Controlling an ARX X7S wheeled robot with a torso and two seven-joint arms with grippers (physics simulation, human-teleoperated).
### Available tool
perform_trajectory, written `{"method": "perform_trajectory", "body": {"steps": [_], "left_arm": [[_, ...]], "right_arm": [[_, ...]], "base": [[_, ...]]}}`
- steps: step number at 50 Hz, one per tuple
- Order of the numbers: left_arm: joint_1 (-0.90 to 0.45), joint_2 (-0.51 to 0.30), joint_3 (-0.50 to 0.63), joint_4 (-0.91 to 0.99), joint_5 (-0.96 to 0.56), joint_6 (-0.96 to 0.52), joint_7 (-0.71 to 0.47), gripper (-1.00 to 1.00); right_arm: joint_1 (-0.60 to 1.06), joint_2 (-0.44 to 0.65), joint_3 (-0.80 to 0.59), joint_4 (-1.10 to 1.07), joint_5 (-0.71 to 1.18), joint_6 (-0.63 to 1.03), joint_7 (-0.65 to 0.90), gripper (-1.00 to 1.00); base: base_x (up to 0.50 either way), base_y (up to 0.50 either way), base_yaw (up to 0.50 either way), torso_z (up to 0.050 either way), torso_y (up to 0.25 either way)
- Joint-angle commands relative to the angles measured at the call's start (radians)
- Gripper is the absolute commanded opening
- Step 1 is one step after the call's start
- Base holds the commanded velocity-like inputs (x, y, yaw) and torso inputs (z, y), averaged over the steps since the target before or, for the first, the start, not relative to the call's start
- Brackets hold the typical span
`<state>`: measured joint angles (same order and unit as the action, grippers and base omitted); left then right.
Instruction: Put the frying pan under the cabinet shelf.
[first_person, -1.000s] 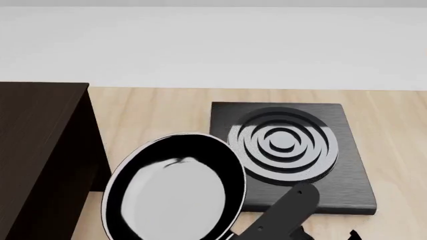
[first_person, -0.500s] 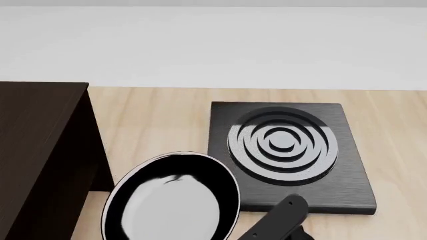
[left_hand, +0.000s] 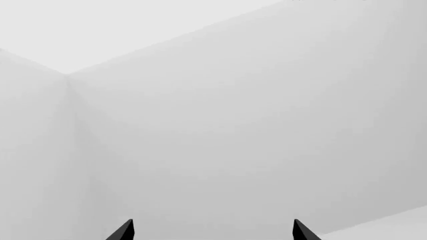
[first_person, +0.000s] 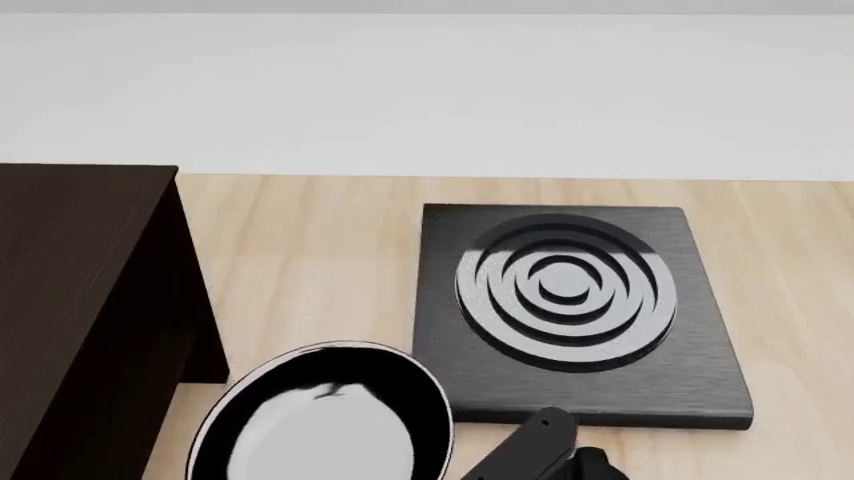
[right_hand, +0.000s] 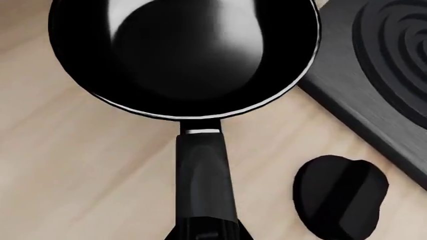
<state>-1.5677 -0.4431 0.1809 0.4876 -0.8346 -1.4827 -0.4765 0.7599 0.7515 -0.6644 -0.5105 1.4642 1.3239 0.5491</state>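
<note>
The frying pan (first_person: 320, 420) is at the head view's bottom edge, just right of the cabinet shelf (first_person: 80, 300), partly cut off by the frame. In the right wrist view the frying pan (right_hand: 187, 50) shows its glossy inside, its long handle (right_hand: 203, 180) running back into my right gripper (right_hand: 205, 232), which is shut on it. Only a dark bit of that gripper (first_person: 587, 466) shows in the head view. My left gripper (left_hand: 212, 232) is open, its two fingertips (left_hand: 125, 231) wide apart with nothing between them, facing a bare white wall.
A square black plate with concentric rings (first_person: 574, 300) lies on the wooden table (first_person: 307, 240) right of the pan; its corner (right_hand: 380, 75) shows in the right wrist view. A dark patch (right_hand: 340, 195) lies on the wood beside the handle. A white wall stands behind.
The pan has moved towards the near edge and slightly left, still overlapping the ringed plate's corner in view and still held by its handle. The cabinet and plate have not moved.
</note>
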Motion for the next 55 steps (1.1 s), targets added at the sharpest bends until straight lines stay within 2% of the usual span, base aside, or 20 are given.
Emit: {"method": "perform_trajectory", "body": {"steps": [1, 27, 55], "left_arm": [[-0.011, -0.004, -0.012, 0.006, -0.028, -0.012, -0.017, 1.0], [-0.01, -0.031, -0.012, 0.005, -0.08, 0.004, -0.048, 1.0], [0.001, -0.06, -0.032, 0.019, -0.14, 0.006, -0.091, 1.0]], "right_arm": [[0.027, -0.048, -0.032, 0.035, -0.122, -0.012, -0.098, -1.0], [0.063, -0.091, -0.131, 0.137, -0.23, -0.035, -0.201, -1.0], [0.083, -0.17, -0.272, 0.34, -0.438, -0.197, -0.418, -1.0]], "base": [[0.0, 0.0, 0.0, 0.0, 0.01], [0.0, 0.0, 0.0, 0.001, 0.001], [0.0, 0.0, 0.0, 0.0, 0.001]]}}
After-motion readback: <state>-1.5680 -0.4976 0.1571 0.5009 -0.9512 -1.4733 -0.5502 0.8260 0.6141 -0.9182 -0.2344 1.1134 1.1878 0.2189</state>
